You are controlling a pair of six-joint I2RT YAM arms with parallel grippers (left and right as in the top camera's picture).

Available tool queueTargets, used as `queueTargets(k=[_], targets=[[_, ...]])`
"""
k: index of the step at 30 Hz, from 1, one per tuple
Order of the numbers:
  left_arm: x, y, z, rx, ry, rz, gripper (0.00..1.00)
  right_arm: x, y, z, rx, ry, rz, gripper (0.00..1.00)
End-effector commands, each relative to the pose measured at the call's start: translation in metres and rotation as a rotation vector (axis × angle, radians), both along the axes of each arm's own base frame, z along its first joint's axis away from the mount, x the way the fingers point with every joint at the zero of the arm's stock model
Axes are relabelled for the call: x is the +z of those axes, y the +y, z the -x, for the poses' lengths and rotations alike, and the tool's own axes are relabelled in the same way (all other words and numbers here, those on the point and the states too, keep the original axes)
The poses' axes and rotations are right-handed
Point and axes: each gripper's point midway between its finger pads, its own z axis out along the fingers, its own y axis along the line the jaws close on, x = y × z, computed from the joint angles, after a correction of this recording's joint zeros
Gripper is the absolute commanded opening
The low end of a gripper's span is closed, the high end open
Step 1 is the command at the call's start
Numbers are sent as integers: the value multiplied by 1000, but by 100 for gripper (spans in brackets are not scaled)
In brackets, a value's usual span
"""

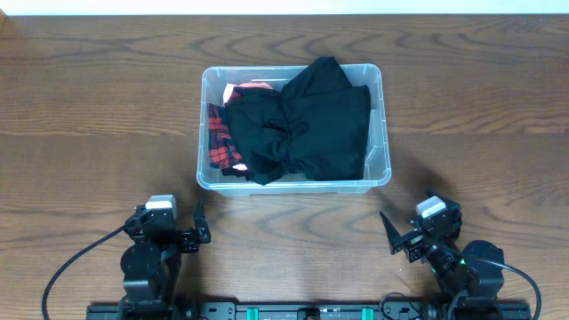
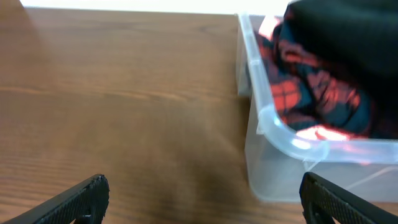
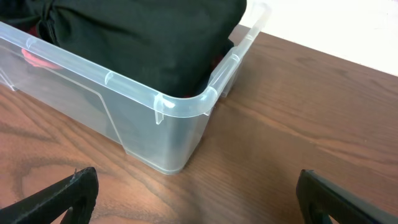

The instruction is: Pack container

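Note:
The container (image 1: 382, 133), a clear plastic bin, stands in the middle of the table. A black garment (image 1: 307, 124) fills most of it and rises above the rim. A red-and-black plaid cloth (image 1: 218, 142) lies at its left end. My left gripper (image 1: 197, 233) is open and empty near the front edge, below the bin's front left corner (image 2: 280, 134). My right gripper (image 1: 396, 238) is open and empty, below the bin's front right corner (image 3: 186, 106). The plaid cloth (image 2: 311, 93) and the black garment (image 3: 143, 37) also show in the wrist views.
The wooden table (image 1: 89, 116) stretches to both sides of the bin. A pale wall runs along its far edge (image 1: 284, 7). Black cables (image 1: 76, 267) trail from both grippers' wrists at the front.

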Motion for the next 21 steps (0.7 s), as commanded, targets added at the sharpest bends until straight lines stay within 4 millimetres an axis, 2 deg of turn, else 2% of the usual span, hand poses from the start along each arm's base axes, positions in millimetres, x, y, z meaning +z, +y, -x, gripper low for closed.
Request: queueTargets(k=[1, 2, 21], targets=[[-13, -1, -1, -13, 18, -8, 98, 0, 2, 1, 4, 2, -12, 99], [-18, -1, -1, -13, 29, -7, 98, 0, 2, 1, 4, 2, -12, 99], [-17, -1, -2, -12, 21, -8, 98, 0, 2, 1, 4, 2, -12, 99]])
